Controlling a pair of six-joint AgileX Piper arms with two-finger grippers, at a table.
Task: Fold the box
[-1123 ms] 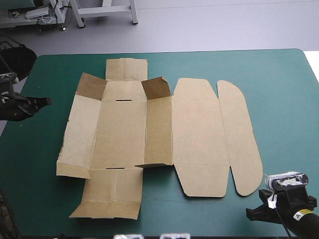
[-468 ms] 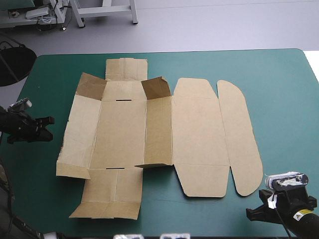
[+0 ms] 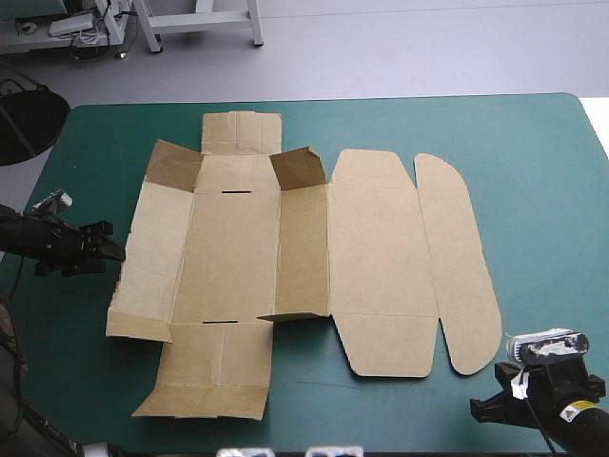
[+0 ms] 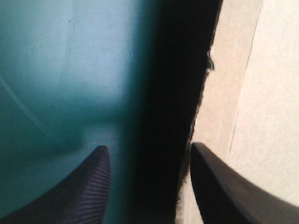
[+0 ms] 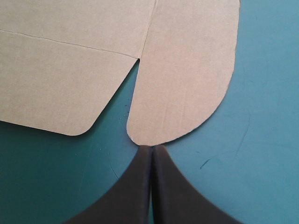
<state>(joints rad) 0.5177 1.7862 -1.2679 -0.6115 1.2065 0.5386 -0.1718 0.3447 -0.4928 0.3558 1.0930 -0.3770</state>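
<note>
Two tools sit at opposite sides of one cut sheet of brown board. The box (image 3: 233, 257) lies opened out across the middle of the teal-green tabletop (image 3: 533, 171), almost wholly flat. Its base panel is left of centre, with a narrow wall strip (image 3: 303, 249) along that panel's right side. Next to the strip comes the lid panel (image 3: 381, 262), and farthest right the long rounded flap (image 3: 457, 257). At the far end of the base, two corner flaps (image 3: 173, 164) stand up and show their darker inner faces. A short end flap lies flat beyond them, and a longer one reaches toward the near edge.

The left tool (image 3: 112, 249) comes in low from the tabletop's left edge and points at the box's left side panel, its tip just beside the board's edge. It is open. In the left wrist view its black fingers (image 4: 88, 191) stand well apart, one over the bare cover and the other at the board's rough-cut edge. A dark band of shadow runs between them along that edge.

The right tool (image 3: 487, 407) rests near the near right corner of the tabletop. It is closed on nothing, its fingers pressed together into a single point. In the right wrist view that point sits just at the curved end of the rounded flap. It does not touch the board.
</note>
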